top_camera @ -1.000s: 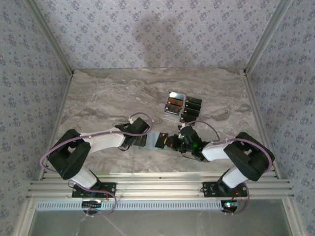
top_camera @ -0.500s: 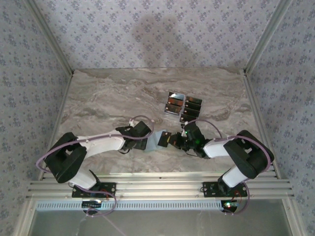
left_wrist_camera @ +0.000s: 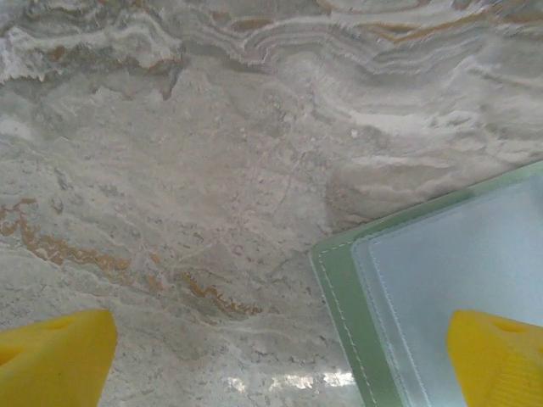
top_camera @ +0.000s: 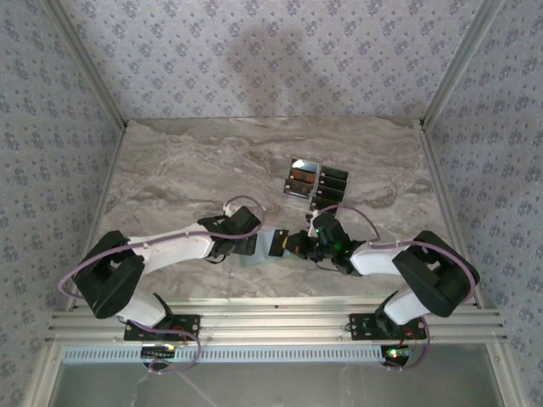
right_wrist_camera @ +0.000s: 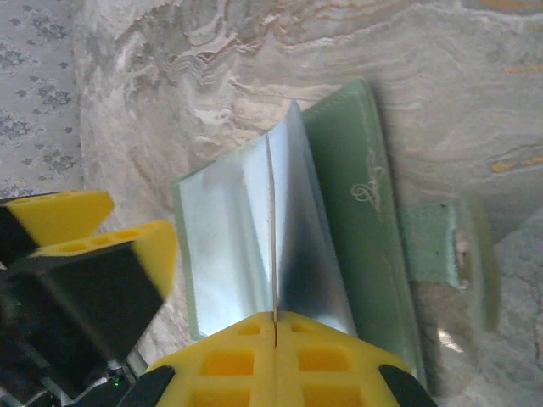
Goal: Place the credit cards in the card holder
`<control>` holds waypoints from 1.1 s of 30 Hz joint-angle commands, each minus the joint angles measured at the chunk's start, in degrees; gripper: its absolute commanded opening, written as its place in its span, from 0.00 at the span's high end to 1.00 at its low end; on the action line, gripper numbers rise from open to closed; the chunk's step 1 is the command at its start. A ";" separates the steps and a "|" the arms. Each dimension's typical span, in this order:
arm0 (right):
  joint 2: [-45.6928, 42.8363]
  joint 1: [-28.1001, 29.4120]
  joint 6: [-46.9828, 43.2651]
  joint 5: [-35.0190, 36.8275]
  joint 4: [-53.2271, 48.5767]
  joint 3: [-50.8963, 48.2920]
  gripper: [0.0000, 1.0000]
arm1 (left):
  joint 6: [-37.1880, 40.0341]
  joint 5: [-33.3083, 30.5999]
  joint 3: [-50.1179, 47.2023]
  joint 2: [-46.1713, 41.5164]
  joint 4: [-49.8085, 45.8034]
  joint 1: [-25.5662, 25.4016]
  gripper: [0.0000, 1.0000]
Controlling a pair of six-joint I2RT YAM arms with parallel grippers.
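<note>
The card holder (right_wrist_camera: 365,203) lies open on the marble between the two grippers, pale green with a grey-blue inner panel (right_wrist_camera: 222,246); its corner (left_wrist_camera: 441,280) also reaches between my left fingers. My right gripper (right_wrist_camera: 274,326) is shut on one credit card (right_wrist_camera: 273,220), seen edge-on and standing upright over the inner panel. My left gripper (left_wrist_camera: 276,365) is open just above the table, its yellow fingertips (left_wrist_camera: 51,356) straddling the holder's edge. In the top view the holder (top_camera: 273,242) sits between the left gripper (top_camera: 253,246) and the right gripper (top_camera: 299,244). More black credit cards (top_camera: 329,188) lie in a row behind.
A shiny silver-and-orange item (top_camera: 300,178) lies just left of the card row. The marble table (top_camera: 187,170) is walled by patterned panels on three sides. The left gripper's yellow fingers (right_wrist_camera: 140,246) sit close beside the held card.
The left arm has barely moved, keeping its gripper at the holder's left edge. The right gripper shifted slightly with the card still in it; the holder moved a little.
</note>
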 commanded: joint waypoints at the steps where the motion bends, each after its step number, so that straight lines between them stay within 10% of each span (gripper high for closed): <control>1: -2.99 0.50 -2.23 1.32 -4.16 1.88 1.00 | -1.08 -2.11 0.66 2.94 -2.59 0.21 0.00; 17: -6.01 -2.19 -5.21 -0.11 -5.79 1.54 1.00 | 8.77 -5.18 7.39 9.81 0.52 6.58 0.00; 33: -5.62 -2.56 -6.68 -4.11 -5.91 3.93 1.00 | 5.12 -3.19 4.66 -1.71 -1.51 5.91 0.00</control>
